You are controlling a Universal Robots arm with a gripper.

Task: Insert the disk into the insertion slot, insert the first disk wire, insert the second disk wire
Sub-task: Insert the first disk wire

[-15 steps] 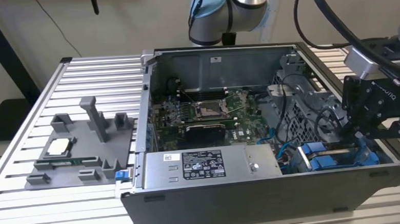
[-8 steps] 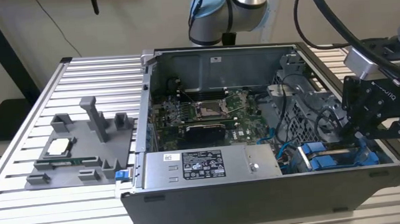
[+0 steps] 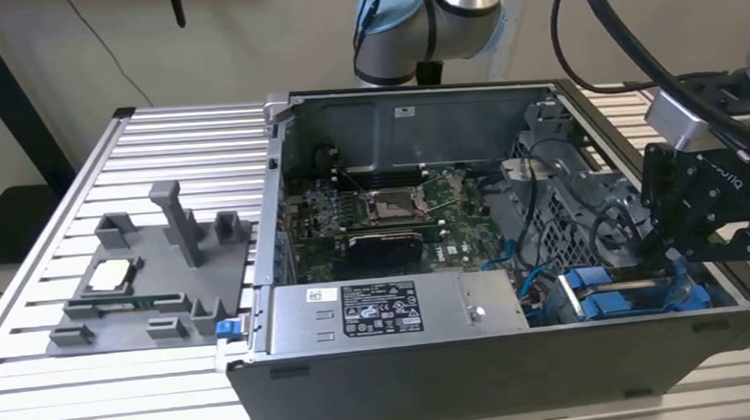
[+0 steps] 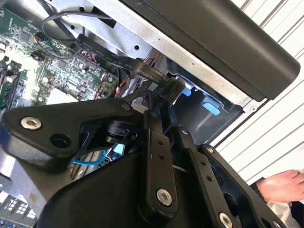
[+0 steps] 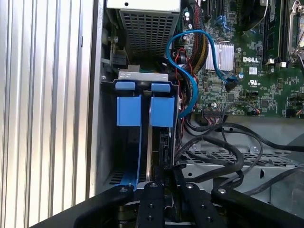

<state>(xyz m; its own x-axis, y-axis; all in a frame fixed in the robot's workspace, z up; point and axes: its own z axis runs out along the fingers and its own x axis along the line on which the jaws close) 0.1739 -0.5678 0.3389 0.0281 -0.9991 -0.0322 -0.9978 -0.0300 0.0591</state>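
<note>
Your tool (image 4: 159,103) is clamped on the black wire connector (image 4: 174,87), just over the disk (image 5: 162,112). The disk sits edge-up in the insertion slot (image 5: 141,75). The slot is in the corner of the case (image 3: 487,382) by the edge of the bench (image 3: 103,407) on the exterior view's right.

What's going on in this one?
A robot arm's gripper is down in the open computer case, at the slot on the exterior view's right. The blue-framed disk sits in that slot, with the gripper right over it. Loose black wires lie beside it. A person's hand is outside the case.
</note>
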